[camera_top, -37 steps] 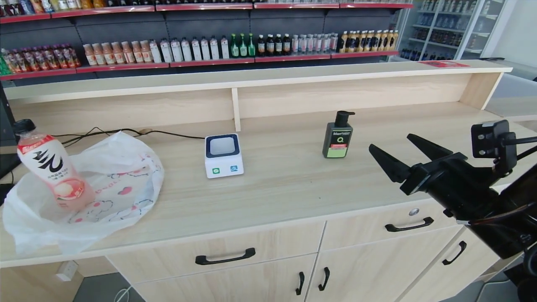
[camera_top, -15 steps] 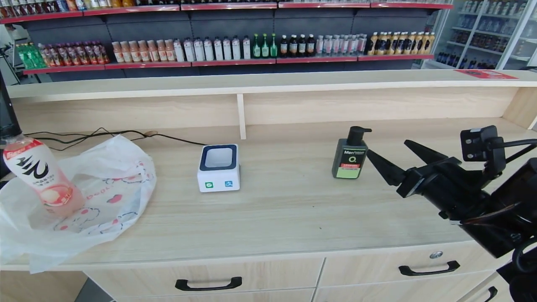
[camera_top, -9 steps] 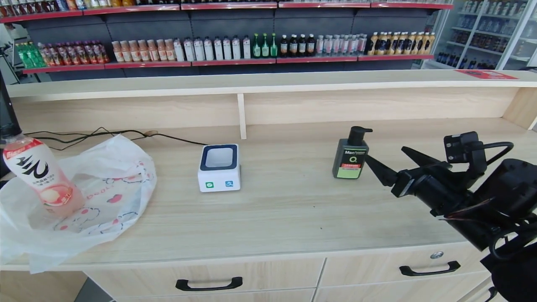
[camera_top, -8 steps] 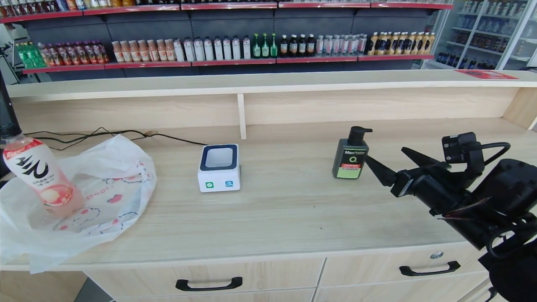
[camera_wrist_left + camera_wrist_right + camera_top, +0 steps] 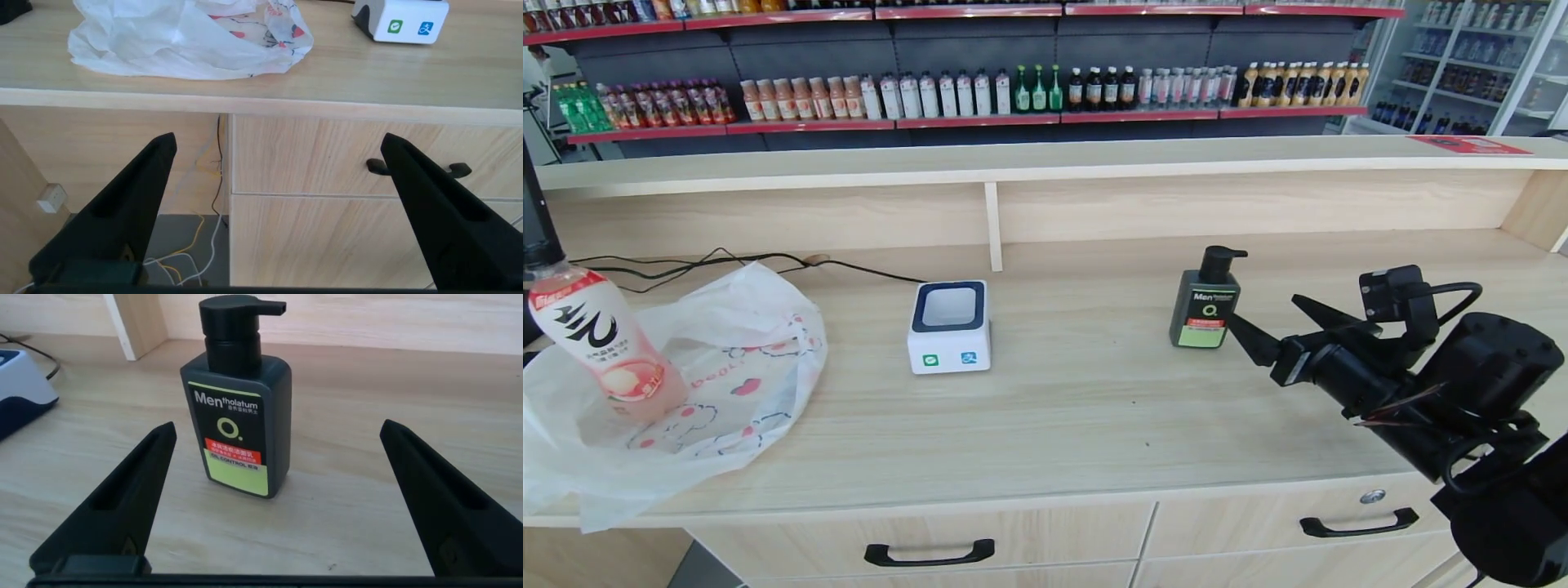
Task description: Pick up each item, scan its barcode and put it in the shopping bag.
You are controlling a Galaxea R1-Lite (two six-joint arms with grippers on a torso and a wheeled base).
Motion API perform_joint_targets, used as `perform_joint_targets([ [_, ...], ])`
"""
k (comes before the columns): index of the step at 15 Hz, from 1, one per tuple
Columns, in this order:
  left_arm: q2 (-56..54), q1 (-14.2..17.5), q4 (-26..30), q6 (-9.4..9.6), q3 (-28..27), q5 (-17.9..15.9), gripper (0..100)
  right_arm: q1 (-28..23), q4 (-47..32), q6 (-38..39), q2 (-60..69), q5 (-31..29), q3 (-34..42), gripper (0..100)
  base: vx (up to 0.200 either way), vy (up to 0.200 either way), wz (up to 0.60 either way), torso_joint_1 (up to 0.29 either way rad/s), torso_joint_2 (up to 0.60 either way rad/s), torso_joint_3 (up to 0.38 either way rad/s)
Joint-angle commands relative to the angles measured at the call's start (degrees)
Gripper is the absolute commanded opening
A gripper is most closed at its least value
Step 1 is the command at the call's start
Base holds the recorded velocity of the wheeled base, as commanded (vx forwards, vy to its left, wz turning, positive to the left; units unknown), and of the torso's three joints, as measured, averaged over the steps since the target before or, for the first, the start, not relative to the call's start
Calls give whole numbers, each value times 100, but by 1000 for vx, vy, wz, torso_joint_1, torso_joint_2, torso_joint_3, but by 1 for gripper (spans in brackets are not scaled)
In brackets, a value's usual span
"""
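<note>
A dark pump bottle (image 5: 1205, 300) with a green label stands upright on the wooden counter (image 5: 1094, 392); it shows close up in the right wrist view (image 5: 241, 408). My right gripper (image 5: 1274, 320) is open just right of it, fingers pointing at the bottle but apart from it; in its own view the gripper (image 5: 278, 506) frames the bottle. A pink drink bottle (image 5: 596, 339) leans in the white shopping bag (image 5: 719, 367) at the left. The white scanner (image 5: 949, 327) sits mid-counter. My left gripper (image 5: 278, 212) is open, low before the cabinet front, with nothing in it.
A black cable (image 5: 727, 263) runs behind the bag toward the scanner. A raised wooden ledge (image 5: 1045, 159) backs the counter, with shelves of bottles (image 5: 980, 90) beyond. Drawers with black handles (image 5: 929, 554) lie below the counter edge. The bag (image 5: 188, 37) and scanner (image 5: 400, 20) show above the cabinet.
The head camera shifted after the earliest frame. Since then my right gripper has advanced left toward the pump bottle, staying open. The bag, drink bottle and scanner have not moved.
</note>
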State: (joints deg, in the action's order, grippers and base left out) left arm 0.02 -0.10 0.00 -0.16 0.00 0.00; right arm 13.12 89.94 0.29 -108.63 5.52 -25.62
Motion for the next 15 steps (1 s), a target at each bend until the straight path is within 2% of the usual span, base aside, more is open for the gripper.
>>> perform_joint_targets([
  [1, -2, 1, 0, -2, 0, 0, 100, -29, 6, 6, -88, 1, -57, 100, 0, 0, 0, 0, 0, 0],
  [11, -2, 1, 0, -2, 0, 0, 100, -108, 6, 23, -519, 1, -373, 100, 0, 0, 0, 0, 0, 0],
  [15, -2, 1, 0, -2, 0, 0, 100, -380, 6, 50, -651, 1, -540, 100, 0, 0, 0, 0, 0, 0],
])
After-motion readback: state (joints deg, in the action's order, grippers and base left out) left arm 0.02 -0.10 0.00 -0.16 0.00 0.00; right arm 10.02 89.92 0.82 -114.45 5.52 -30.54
